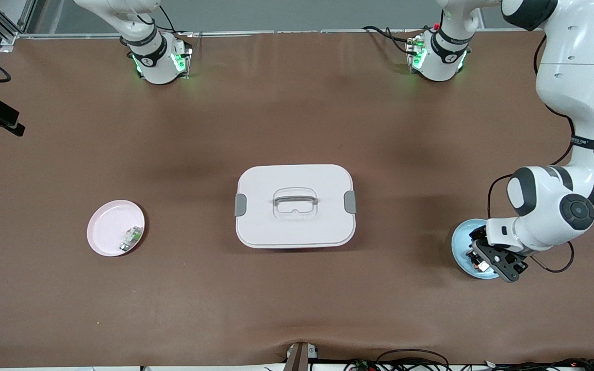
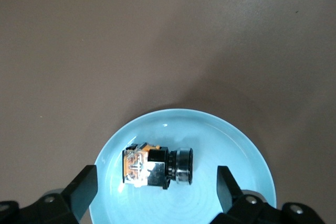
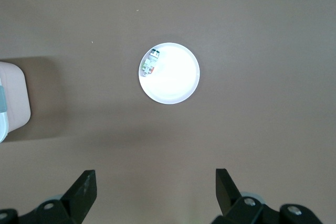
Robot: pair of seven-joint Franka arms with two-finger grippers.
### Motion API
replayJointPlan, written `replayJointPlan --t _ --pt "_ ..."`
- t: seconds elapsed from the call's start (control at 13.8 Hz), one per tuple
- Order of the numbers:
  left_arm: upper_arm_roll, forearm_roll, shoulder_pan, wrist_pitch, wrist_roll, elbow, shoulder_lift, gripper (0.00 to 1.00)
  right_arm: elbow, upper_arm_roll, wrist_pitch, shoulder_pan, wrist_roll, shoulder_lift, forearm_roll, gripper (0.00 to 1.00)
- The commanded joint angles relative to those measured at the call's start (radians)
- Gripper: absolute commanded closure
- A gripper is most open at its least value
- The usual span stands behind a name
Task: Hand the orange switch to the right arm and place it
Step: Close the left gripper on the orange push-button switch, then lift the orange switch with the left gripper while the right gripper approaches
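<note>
Presently I am holding my left gripper (image 1: 485, 263) low over the light blue plate (image 1: 459, 242) at the left arm's end of the table, fingers spread wide and gripping nothing. The orange switch (image 2: 156, 167) is lying on its side in that plate, between my two fingers (image 2: 83, 187) but apart from both; its round black knob (image 2: 182, 167) is pointing toward one finger and its orange block toward the other. To take it well, I judge I should come straight down with the switch centred in the gap, then close on the black body rather than on the knob, which looks round enough to roll or slip. The plate looks glossy, so a glancing touch could skate the part toward the rim. I should also leave one end of the part protruding, so the other arm has something to take at handover. My right gripper (image 3: 156, 195) is waiting high over bare table, fingers likewise wide and empty, with the pink plate (image 1: 102, 226) holding a small white-and-green part (image 1: 131, 239) below it. A lidded white box (image 1: 295, 205) is standing mid-table between the two plates.
</note>
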Motion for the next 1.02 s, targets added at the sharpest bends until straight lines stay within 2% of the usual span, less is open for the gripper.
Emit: replayJointPlan --t 0.0,0.15,0.58,0.8,0.94 --pt "-0.003 -0.01 0.002 0.008 0.026 0.029 0.034 0.0 0.001 0.012 -0.004 -0.006 0.021 0.004 0.023 0.0" --pt "0.005 -0.003 -0.003 0.017 0.038 0.032 0.046 0.0 -0.003 0.012 -0.003 0.002 0.021 0.026 0.057 0.0" --pt "0.006 -0.003 0.013 0.022 0.06 0.043 0.069 0.0 -0.051 0.012 0.0 0.017 0.049 0.065 0.249 0.0" --pt "0.006 -0.003 0.019 0.024 0.066 0.059 0.083 0.0 -0.057 0.013 0.003 0.066 0.073 0.073 0.26 0.0" --pt "0.006 -0.006 0.019 0.027 0.066 0.059 0.083 0.0 -0.086 0.013 0.009 0.074 0.072 0.076 0.35 0.0"
